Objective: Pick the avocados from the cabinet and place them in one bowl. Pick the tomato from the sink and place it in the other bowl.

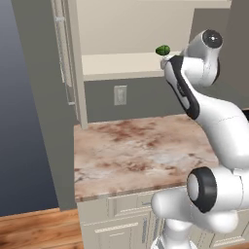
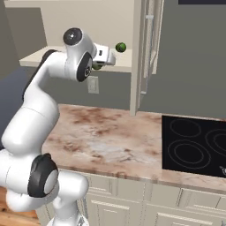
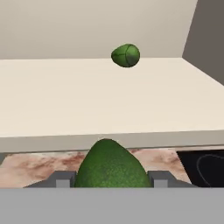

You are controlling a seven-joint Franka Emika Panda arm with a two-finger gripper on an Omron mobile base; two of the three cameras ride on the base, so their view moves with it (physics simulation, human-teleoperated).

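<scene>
Hand around one avocado (other on cabinet shelf)

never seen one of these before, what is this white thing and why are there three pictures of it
It is a white robot arm in a computer-drawn kitchen. Two pictures come from cameras on its base, behind it to the left and right, so they show the same scene from two sides. The third comes from a camera on its hand, looking along the pincer.

The arm reaches up to an open cabinet above a marbled counter. A black cooktop sits at the counter's right.

In the hand picture the pincer is closed on one green avocado, held just in front of the shelf edge. A second avocado lies further back on the shelf.
</scene>
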